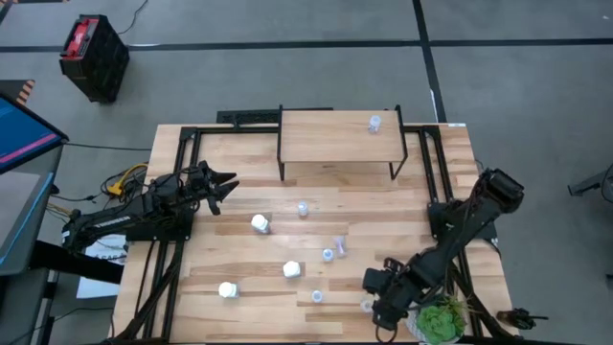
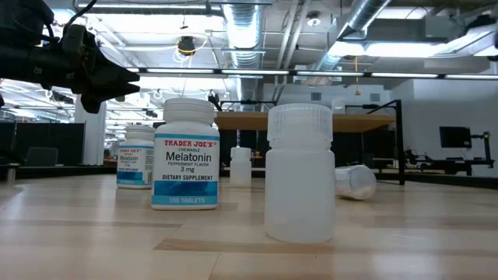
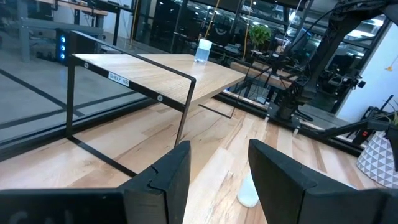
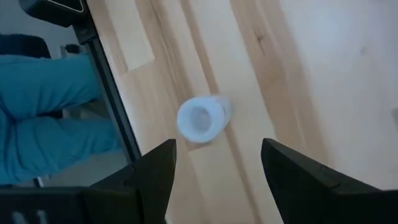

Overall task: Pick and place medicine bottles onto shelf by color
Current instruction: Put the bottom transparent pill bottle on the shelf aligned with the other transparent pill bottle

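Plank table [image 1: 316,196] seen from above; shelf [image 1: 335,134] at 12 o'clock of the table centre, standing on thin black legs. One pale translucent bottle [image 1: 374,123] upright on the shelf top, toward its right end; same bottle [image 3: 203,50] visible on the shelf in the left wrist view. Left gripper [image 1: 222,187] at 9 o'clock, raised off the table, fingers [image 3: 168,180] partly apart, nothing between them; only a white bottle top [image 3: 247,193] on the boards beyond the gap. Right gripper [image 1: 372,280] at 5 o'clock, low over the table near the front edge, jaws spread wide, empty, with a small translucent bottle [image 4: 203,118] on the boards just ahead of the gap, not touching either finger; same bottle [image 1: 368,305] just beside the gripper in the high view. Three opaque white bottles loose on the table: one [image 1: 260,223] near centre, one [image 1: 291,270] at 6 o'clock, one [image 1: 227,289] at 7 o'clock. More translucent ones scattered between them: [image 1: 303,208], [image 1: 340,242], [image 1: 328,255], [image 1: 317,297]. Low view: labelled white bottle [image 2: 185,155] upright, translucent bottle [image 2: 300,173] upright closest to camera, another translucent one [image 2: 355,181] lying on its side. Green plant [image 1: 442,321] at the table's front-right corner, beside the right arm.
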Tool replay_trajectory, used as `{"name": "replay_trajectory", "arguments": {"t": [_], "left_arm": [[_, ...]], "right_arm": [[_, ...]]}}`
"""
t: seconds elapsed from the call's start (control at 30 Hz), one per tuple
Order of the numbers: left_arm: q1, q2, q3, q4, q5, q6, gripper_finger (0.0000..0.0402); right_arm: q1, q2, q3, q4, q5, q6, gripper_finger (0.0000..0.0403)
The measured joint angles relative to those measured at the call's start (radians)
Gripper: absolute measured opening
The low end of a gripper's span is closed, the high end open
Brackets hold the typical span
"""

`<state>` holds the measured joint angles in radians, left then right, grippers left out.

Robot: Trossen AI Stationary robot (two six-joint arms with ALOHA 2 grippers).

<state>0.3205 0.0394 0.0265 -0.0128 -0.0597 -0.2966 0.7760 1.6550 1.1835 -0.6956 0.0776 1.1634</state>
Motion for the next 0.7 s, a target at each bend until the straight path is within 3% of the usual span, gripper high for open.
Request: {"name": "replay_trajectory", "arguments": {"t": [0.3, 0.7], "left_arm": [[0.0, 0.0, 0.0, -0.003, 0.019, -0.013, 0.0149], [0.0, 0.0, 0.0, -0.008, 0.054, -0.015, 0.0149]], "right_arm": [[0.007, 0.002, 0.0, 0.001, 0.001, 0.12, 0.026], [0.043, 0.002, 0.0, 0.022, 0.063, 0.474, 0.026]]}}
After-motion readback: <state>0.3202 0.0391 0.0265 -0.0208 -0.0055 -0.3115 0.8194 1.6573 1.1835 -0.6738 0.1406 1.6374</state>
